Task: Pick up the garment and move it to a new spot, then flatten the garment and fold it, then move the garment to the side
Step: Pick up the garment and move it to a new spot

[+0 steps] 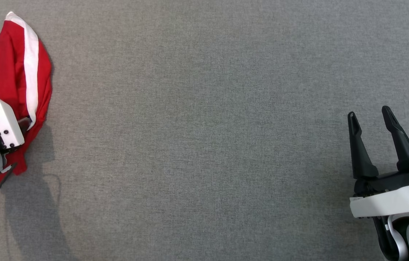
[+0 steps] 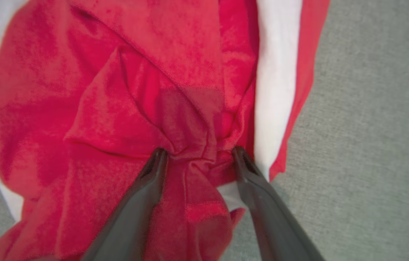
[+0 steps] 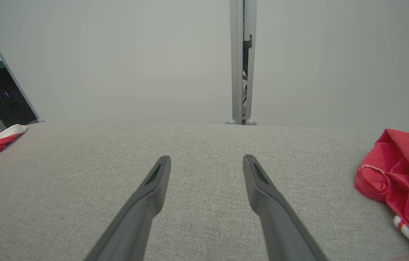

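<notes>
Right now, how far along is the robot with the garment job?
Done: nothing yet; the red garment lies crumpled at the far left of the grey table. In hand: the pick-up. The left fingers are down on the cloth, apart, with a bunch of fabric between them, not yet pinched. The right fingers hang open over bare table. Left: lifting, moving, flattening, folding, setting aside.

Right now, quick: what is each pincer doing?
Left pincer: open, tips pressed into the red garment, cloth bunched between them.
Right pincer: open, holding nothing.
</notes>
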Controlling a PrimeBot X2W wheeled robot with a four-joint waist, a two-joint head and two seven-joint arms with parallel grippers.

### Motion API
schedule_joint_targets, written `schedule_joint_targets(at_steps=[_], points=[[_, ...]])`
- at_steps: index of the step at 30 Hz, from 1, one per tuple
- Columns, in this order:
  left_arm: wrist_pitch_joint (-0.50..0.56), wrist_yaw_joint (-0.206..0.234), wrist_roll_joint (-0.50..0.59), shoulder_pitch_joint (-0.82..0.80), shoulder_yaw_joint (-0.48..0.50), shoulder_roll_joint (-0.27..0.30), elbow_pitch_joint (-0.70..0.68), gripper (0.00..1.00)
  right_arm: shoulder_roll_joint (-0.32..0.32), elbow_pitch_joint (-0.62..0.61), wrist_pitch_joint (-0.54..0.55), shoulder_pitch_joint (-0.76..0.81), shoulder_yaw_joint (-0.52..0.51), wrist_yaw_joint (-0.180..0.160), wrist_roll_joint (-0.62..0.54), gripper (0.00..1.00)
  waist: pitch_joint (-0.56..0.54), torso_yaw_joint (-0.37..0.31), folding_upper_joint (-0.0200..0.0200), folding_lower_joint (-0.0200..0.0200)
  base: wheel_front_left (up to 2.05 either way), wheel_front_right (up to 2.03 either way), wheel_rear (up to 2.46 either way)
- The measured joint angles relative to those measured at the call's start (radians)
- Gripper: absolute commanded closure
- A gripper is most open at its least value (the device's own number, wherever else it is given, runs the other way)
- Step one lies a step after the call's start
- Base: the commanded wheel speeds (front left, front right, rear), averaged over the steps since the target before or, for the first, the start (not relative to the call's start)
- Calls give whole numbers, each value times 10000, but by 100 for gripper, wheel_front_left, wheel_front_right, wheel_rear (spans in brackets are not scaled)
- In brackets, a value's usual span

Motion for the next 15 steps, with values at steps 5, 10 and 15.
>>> schedule_joint_targets(at_steps=[5,10,15], points=[[-654,-84,157,3,-270,-58,81,100,29,90,-33,1,71,0,-8,0,-249,109,0,0,0,0,0],[-1189,-105,445,-151,-802,8,-209,100,71,362,-142,125,167,0,21,0,-740,195,0,0,0,0,0],[-1336,-136,502,-248,-1649,-13,-1070,100,198,725,-334,352,226,0,171,0,-1524,195,0,0,0,0,0]])
